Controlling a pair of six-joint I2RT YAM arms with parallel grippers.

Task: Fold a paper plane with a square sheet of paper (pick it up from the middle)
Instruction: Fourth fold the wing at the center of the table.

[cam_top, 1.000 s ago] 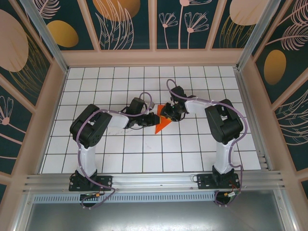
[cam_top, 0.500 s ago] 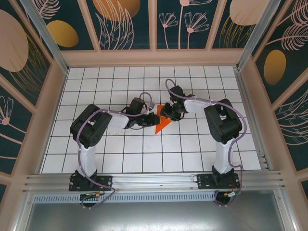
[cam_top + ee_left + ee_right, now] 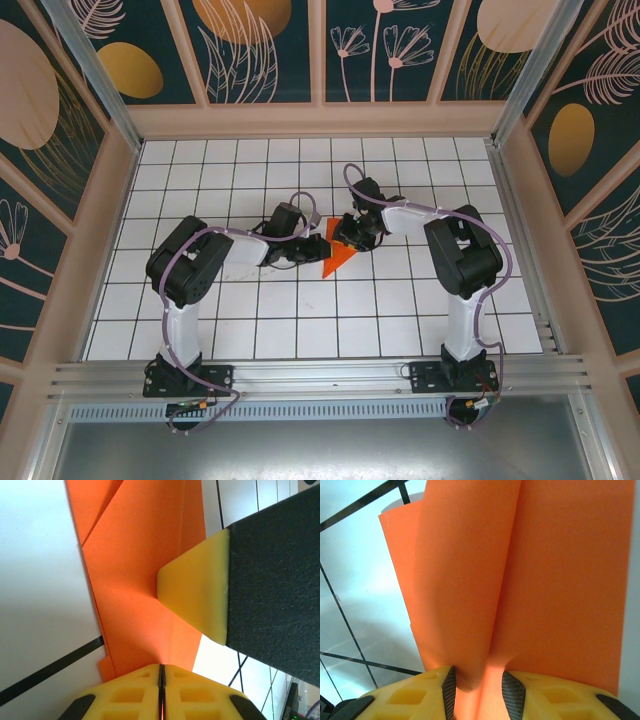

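Both arms reach inward over mid-table, forearms low, wrists close together. Left gripper (image 3: 161,680): jaws pressed together, pinching the orange paper (image 3: 135,580) at its edge. Right gripper (image 3: 476,687): jaws narrowly apart, around a fold of it.

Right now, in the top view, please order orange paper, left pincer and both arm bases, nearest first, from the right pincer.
1. orange paper, at the right pincer.
2. left pincer, just left.
3. right arm base, near right.
4. left arm base, near left.
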